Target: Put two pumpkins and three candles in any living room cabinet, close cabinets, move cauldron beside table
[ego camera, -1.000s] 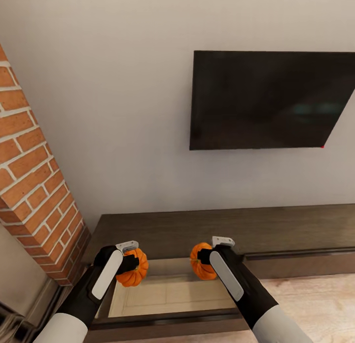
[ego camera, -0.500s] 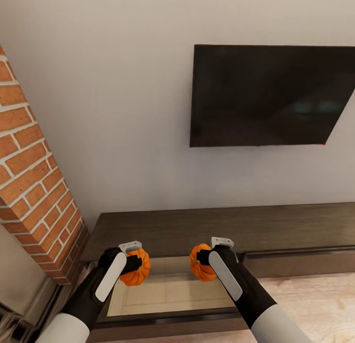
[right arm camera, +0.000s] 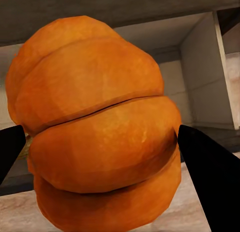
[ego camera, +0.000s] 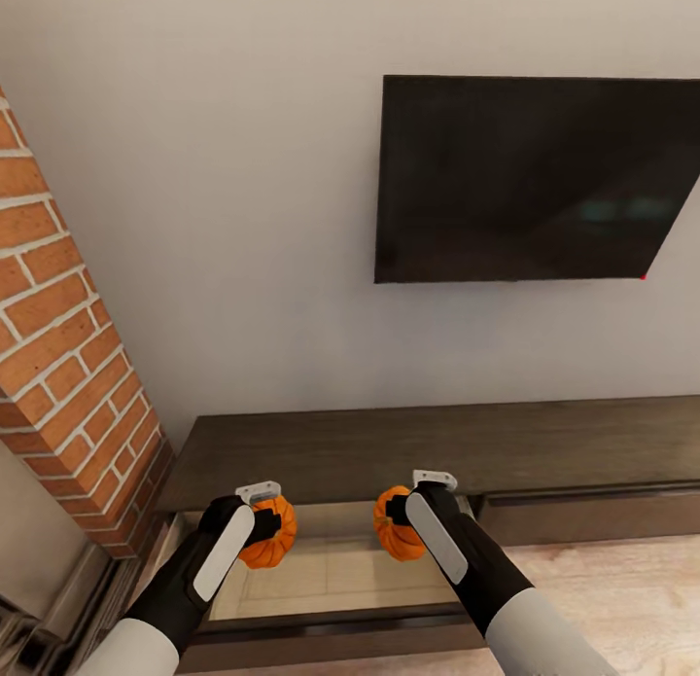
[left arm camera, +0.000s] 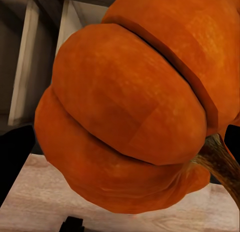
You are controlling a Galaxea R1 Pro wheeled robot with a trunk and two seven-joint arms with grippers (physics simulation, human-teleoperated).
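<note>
The robot is standing in front of the long, low brown cabinet (ego camera: 428, 452) by the wall. One drawer (ego camera: 331, 584) at the cabinet's left end is sticking out, open, and its inside is pale wood.

The left gripper (ego camera: 264, 520) is holding one orange pumpkin (ego camera: 268, 545). Its jaws are closed tight on that pumpkin. The pumpkin is hanging in the air over the left part of the open drawer. In the left wrist view this pumpkin (left arm camera: 135, 106) is looking very big and round, with a brown stem poking out at one side.

The right gripper (ego camera: 403, 513) is holding the other pumpkin (ego camera: 397, 523). Its jaws are squeezing this one from both sides. It is hanging over the right part of the same drawer. In the right wrist view the second pumpkin (right arm camera: 100, 127) is sitting between two black fingers (right arm camera: 210, 172), and the pale drawer walls are showing behind it.

The two pumpkins are side by side with a gap between them.

A black TV (ego camera: 535, 180) is hanging on the white wall above the cabinet. A red brick wall (ego camera: 68, 355) is standing to the left. A light wood floor (ego camera: 612, 588) is showing at the right.
</note>
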